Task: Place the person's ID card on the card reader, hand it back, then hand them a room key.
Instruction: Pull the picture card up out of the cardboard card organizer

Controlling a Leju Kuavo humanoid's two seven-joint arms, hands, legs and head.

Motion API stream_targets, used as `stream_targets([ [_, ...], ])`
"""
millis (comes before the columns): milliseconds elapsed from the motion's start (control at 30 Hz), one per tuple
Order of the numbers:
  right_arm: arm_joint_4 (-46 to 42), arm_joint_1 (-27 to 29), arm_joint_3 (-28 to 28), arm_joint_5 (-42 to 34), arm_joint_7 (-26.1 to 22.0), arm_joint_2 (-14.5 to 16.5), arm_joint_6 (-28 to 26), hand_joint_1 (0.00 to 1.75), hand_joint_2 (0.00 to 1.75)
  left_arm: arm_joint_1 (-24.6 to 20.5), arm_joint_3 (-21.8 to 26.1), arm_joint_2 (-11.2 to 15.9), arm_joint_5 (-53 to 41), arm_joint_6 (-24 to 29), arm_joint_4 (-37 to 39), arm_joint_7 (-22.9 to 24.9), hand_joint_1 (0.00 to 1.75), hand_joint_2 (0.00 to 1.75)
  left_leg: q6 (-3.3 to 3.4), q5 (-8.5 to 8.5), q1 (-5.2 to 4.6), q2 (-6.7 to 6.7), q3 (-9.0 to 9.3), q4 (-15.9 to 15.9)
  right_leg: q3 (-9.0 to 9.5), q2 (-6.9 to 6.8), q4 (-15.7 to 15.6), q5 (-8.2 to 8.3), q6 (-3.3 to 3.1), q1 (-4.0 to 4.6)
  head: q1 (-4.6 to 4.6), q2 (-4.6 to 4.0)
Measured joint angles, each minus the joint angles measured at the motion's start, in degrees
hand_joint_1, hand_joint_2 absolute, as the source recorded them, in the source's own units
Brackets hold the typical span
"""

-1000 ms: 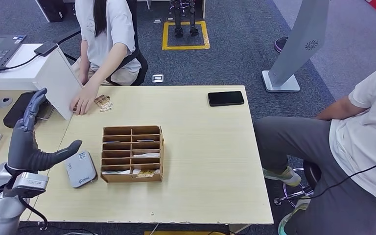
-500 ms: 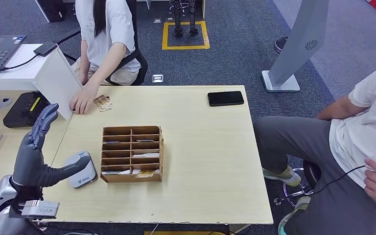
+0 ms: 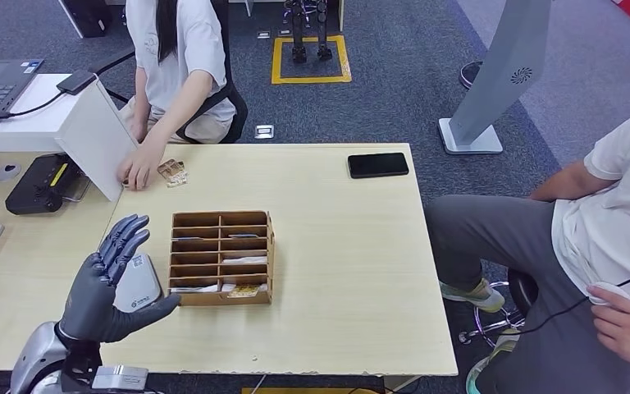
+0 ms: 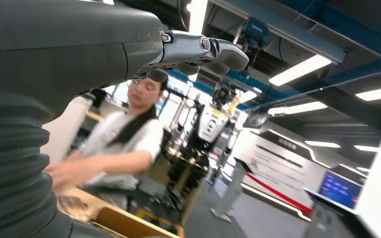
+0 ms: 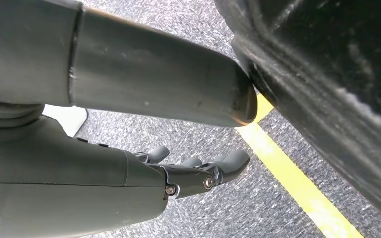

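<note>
Head view puts my left hand (image 3: 108, 283) at seven o'clock of the desk (image 3: 353, 271), raised, fingers spread wide and holding nothing. It hovers over the grey card reader (image 3: 137, 289), which lies flat just beside the left wall of the wooden sorting box (image 3: 221, 258).

I cannot pick out the ID card for certain. The person (image 3: 176, 61) at eleven o'clock rests a hand (image 3: 138, 171) on the desk next to some small brownish items (image 3: 172, 172); the card may be among them, but they are too small to tell.

My right hand (image 5: 198, 171) hangs low over grey carpet with a yellow line, fingers loosely apart and nothing in them.

As I judge it, the step in hand is fetching the card. I should reach toward eleven o'clock, stay clear of the tilted white panel (image 3: 94, 135) and the box's edge, and take the card by its edge between thumb and fingers so it can go down flat on the reader.

A small label and a logo sit on the reader's top, both too small to read. Cards lie in some of the box's slots, their print illegible too.
</note>
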Motion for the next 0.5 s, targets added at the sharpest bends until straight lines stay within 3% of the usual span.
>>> stream_targets([
  [267,0.0,-0.3,0.0,0.0,0.0,-0.1,0.8,0.0,0.0,0.9,-1.4,1.0,-4.6,7.4,5.1,1.0,0.0,1.75,0.0,0.0,0.02,-0.01,-0.01,0.0,0.0,-0.01,0.0,0.0,0.0,0.01,0.01,0.0],
  [500,0.0,-0.4,0.0,0.0,0.0,-0.3,1.0,0.0,0.0,1.1,-1.6,3.3,-8.0,9.0,8.1,2.8,0.0,1.75,0.0,0.0,0.01,-0.02,-0.02,0.0,0.0,-0.04,0.0,0.0,0.0,0.01,0.01,0.0],
])
